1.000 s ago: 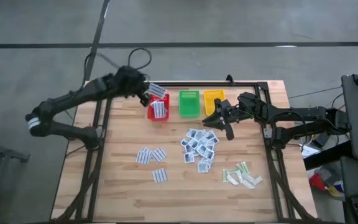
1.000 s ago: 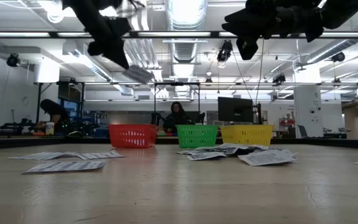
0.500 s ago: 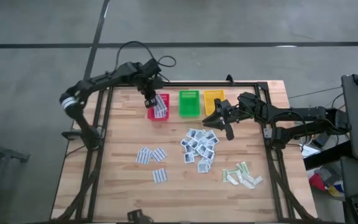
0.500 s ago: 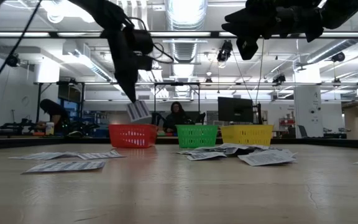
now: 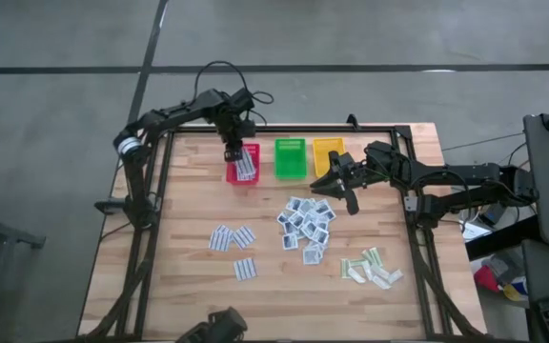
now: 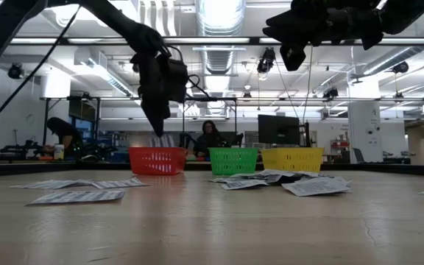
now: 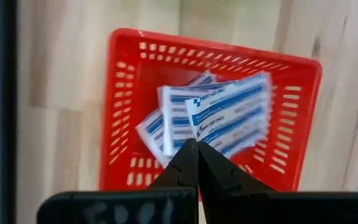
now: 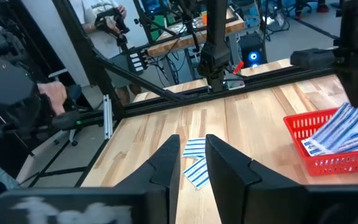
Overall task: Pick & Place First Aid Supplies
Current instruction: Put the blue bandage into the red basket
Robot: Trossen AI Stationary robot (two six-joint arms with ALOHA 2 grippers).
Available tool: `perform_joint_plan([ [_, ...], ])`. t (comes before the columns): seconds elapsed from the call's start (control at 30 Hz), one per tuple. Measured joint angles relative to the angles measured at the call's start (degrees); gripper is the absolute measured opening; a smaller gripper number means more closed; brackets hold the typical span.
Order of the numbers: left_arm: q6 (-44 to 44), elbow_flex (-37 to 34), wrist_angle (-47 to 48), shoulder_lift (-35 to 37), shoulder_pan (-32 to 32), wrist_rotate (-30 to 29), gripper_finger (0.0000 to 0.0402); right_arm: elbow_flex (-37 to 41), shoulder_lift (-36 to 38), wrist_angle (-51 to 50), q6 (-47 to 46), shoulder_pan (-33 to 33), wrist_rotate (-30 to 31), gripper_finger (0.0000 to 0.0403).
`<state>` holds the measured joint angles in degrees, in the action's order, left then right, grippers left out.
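My left gripper [image 5: 232, 152] points steeply down over the red basket [image 5: 243, 177] at the table's far side. It is shut on an oblong white packet with blue stripes [image 7: 229, 115]. More such packets [image 7: 166, 124] lie on the basket's floor. In the low view the held packet [image 6: 164, 138] dips behind the basket's rim [image 6: 157, 151]. My right gripper [image 5: 336, 186] hovers level near the yellow basket [image 5: 327, 152]. Its fingers stand a narrow gap apart [image 8: 193, 155], with nothing between them. My left gripper pinches the packet at one end [image 7: 199, 135] between its two shut fingers. The fingers come from above, pointing steeply down. The packet [image 8: 344, 127] hangs tilted below them inside the red basket. I cannot tell whether its lower end rests on the packets beneath.
A green basket [image 5: 290, 158] stands between the red and yellow ones. Loose on the table lie oblong striped packets [image 5: 232, 236], a heap of small square white-blue packets [image 5: 305, 224] and pale green-beige strips [image 5: 372, 269]. A person sits in the room beyond the table [image 6: 210, 136].
My left gripper has come down and toward the table's right, from beside the red basket to over it. It has tipped from a slant to pointing steeply down. The packet it holds has sunk from high above the table into the basket. The right arm has kept still.
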<state>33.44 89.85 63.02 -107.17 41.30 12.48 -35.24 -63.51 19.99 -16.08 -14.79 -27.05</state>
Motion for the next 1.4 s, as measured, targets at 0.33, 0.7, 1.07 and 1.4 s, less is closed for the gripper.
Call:
perform_joint_plan([
  [0.33, 0.99, -2.15, -0.26, -0.18, 0.11, -0.53, 0.0, 0.0, 0.0, 0.0, 0.0, 0.0, 0.0, 0.0078],
  [0.7, -1.19, -2.19, -1.64, 0.56, 0.09, 0.41, 0.0048, 0.0, 0.0, 0.0, -0.01, 0.0, 0.0, 0.0086],
  [1.07, -14.3, 4.72, 20.14, 4.57, -2.07, 1.11, 0.0118, 0.0, 0.0, 0.0, 0.17, 0.0, 0.0, 0.0068],
  [1.4, -31.26, -9.27, 21.13, 25.27, -18.12, 6.49, 0.0114, 0.0, 0.0, 0.01, 0.17, 0.0, 0.01, 0.0082],
])
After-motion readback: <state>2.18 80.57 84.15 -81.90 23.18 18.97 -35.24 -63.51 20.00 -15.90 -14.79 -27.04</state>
